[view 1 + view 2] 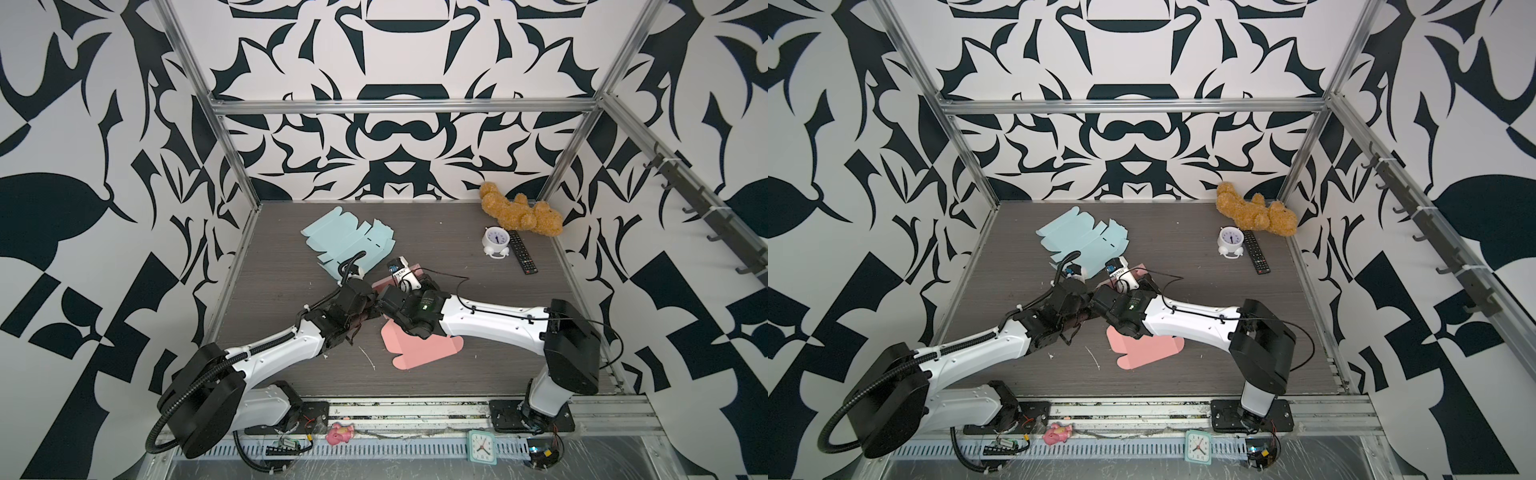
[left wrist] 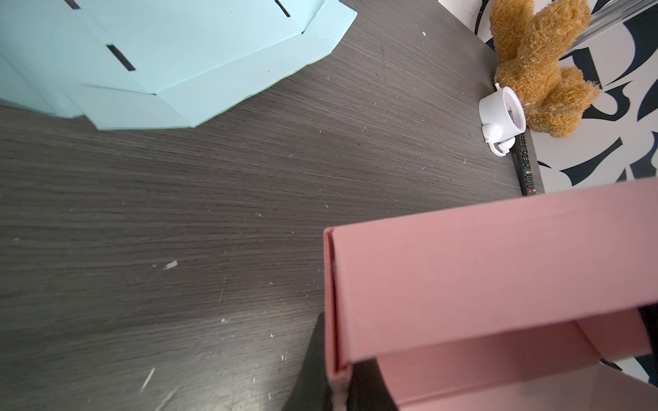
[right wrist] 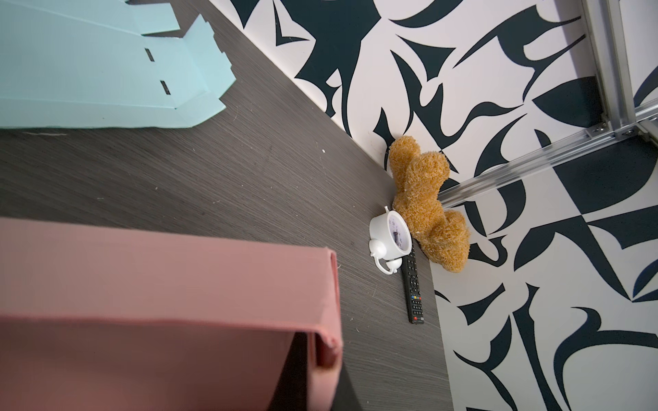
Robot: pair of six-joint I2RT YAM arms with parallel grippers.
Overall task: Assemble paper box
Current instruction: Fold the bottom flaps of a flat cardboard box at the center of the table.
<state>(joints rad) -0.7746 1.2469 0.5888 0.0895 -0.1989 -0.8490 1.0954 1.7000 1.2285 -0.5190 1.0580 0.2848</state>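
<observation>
Right up against both wrist cams is the pink paper box (image 2: 480, 270), half built. It sits about mid-counter (image 1: 270, 299), a bit toward the front edge. Its far and side walls are standing, and its lid panel (image 1: 419, 353) lies flat, pointing at the front edge.

The left fingers (image 2: 309, 373) are pinched narrow on the doubled-over side wall at one far corner. I can make out both of the right fingers (image 3: 301, 373), one just inside the opposite side wall and one outside it. They look squeezed down on that wall too. In both top views the wrists cover the actual grips.

My read is that this is the wall-locking step, with each arm creasing a folded side wall so it stays up. The next move probably calls for letting go without the walls springing back, then swinging the flat lid panel up and over and tucking its tabs in. That'll take a gentle touch, since it's thin card and the arms are crowded nose to nose.

As for containers, what I can see of the pink tray's inside looks empty. The light blue box blank (image 1: 345, 241) near the back-left corner is unfolded and flat, so it holds nothing.

The teddy bear (image 1: 519, 212), white alarm clock (image 1: 496, 241) and remote control (image 1: 523, 252) sit by the back-right corner, well apart from the work.
</observation>
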